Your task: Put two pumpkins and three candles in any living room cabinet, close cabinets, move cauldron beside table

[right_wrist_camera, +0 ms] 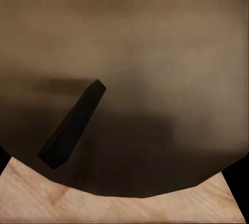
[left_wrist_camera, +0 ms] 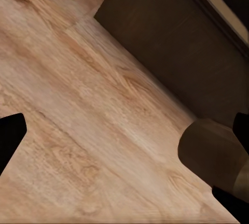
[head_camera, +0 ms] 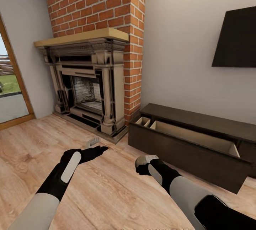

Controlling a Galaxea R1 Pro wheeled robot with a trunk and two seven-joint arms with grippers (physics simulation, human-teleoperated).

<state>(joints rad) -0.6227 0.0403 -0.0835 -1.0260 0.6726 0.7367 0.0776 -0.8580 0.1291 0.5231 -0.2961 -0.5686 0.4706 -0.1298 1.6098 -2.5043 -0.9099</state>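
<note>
While the right end effector (head_camera: 145, 161) gripped a candle (right_wrist_camera: 124, 78) near the cabinet's (head_camera: 185, 151) open drawer, lifting it over the front looked wise; left end effector (head_camera: 93, 149) was spread, empty.

head: high, facing forward and down over wood floor (head_camera: 106, 187) toward fireplace (head_camera: 89, 84) and open cabinet (head_camera: 188, 141) | left wrist: near floor (left_wrist_camera: 78, 104), sharing cabinet front (left_wrist_camera: 171, 42) | right wrist: pressed close against candle (right_wrist_camera: 124, 78), floor (right_wrist_camera: 124, 208) below
</note>
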